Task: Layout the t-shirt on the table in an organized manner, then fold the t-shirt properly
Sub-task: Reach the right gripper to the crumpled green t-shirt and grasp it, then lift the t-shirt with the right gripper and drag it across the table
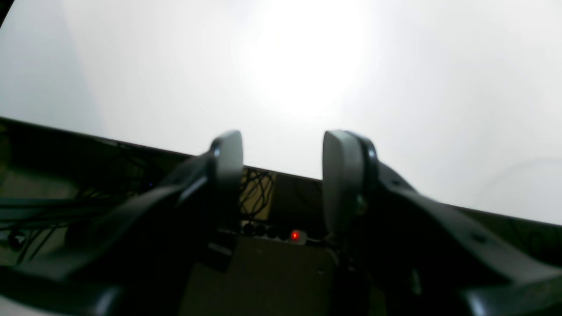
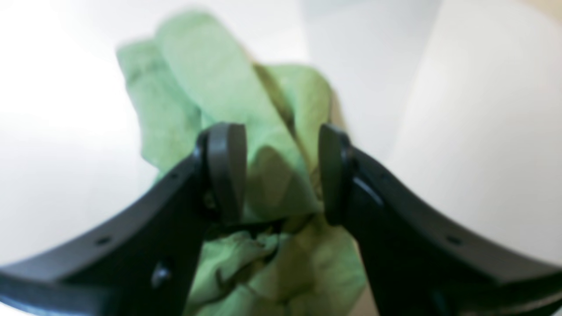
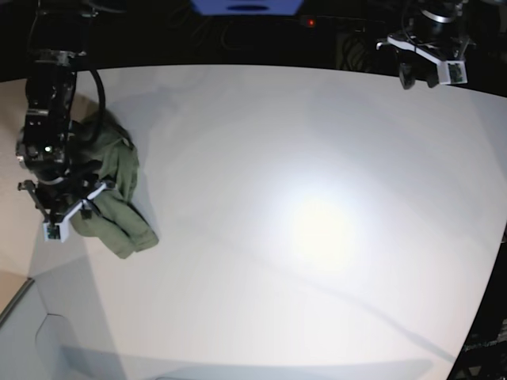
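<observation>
- The right gripper (image 2: 281, 171) sits at the left side of the base view, well above the crumpled t-shirt (image 3: 117, 198). In the right wrist view its two pads stand apart, and green cloth (image 2: 228, 101) shows in the gap and beyond the fingertips — nothing is pinched between them.
- The t-shirt lies in a bunched, creased heap directly under and ahead of that gripper, close to the left edge of the table (image 3: 317, 222). Folds spread out in front of the pads and below them; no sleeve or collar can be told apart.
- The wide white tabletop lies between the two arms.
- The left gripper (image 1: 281, 175) is at the far right corner in the base view, well apart from the shirt. Its pads stand apart with nothing between them — beyond them only the table edge and dark cables (image 1: 257, 193) show.
</observation>
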Motion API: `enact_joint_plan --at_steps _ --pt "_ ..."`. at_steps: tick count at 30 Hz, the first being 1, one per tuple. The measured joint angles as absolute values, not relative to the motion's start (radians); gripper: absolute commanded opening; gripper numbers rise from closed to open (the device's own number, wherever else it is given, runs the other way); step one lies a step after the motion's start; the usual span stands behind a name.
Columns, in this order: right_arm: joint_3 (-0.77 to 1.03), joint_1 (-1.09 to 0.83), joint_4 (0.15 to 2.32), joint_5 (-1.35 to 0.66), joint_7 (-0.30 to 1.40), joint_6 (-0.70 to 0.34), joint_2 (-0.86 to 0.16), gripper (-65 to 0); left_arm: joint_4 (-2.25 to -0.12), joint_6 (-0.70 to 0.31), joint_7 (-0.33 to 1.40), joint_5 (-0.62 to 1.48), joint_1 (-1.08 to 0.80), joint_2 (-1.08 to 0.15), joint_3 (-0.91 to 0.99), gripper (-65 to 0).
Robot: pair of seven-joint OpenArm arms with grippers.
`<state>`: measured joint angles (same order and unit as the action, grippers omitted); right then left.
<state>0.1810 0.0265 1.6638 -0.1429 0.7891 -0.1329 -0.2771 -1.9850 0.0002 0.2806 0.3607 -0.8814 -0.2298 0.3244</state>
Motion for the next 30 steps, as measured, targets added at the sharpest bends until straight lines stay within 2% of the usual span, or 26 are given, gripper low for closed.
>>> enact_joint_plan --at_steps 8,10,13,19,25,30 --pt "0.181 0.058 1.533 -0.139 0.762 -0.135 -0.277 -39.8 -1.982 0.0 0.277 0.361 -0.864 -0.23 0.324 -36.6" --pt "0.177 0.057 1.524 -0.141 0.762 -0.134 -0.277 -47.4 -1.982 0.0 0.276 0.361 -0.858 -0.23 0.324 -36.6" --pt "0.176 0.05 1.529 -0.143 0.762 -0.135 -0.278 -65.0 -1.982 0.0 0.277 0.361 -0.859 -0.229 0.324 -36.6" --pt "0.175 0.033 1.739 -0.136 0.784 -0.136 -0.277 -65.0 -1.982 -0.001 0.281 0.362 -0.86 -0.189 0.326 -36.6" --pt "0.122 0.089 1.999 -0.142 0.774 -0.262 -0.28 -65.0 -1.982 -0.001 0.28 0.361 -0.859 -0.186 0.324 -36.6" --pt "0.077 0.181 2.021 -0.138 0.785 -0.269 -0.223 -65.0 -1.982 -0.001 0.277 0.361 -0.86 -0.187 0.326 -36.6"
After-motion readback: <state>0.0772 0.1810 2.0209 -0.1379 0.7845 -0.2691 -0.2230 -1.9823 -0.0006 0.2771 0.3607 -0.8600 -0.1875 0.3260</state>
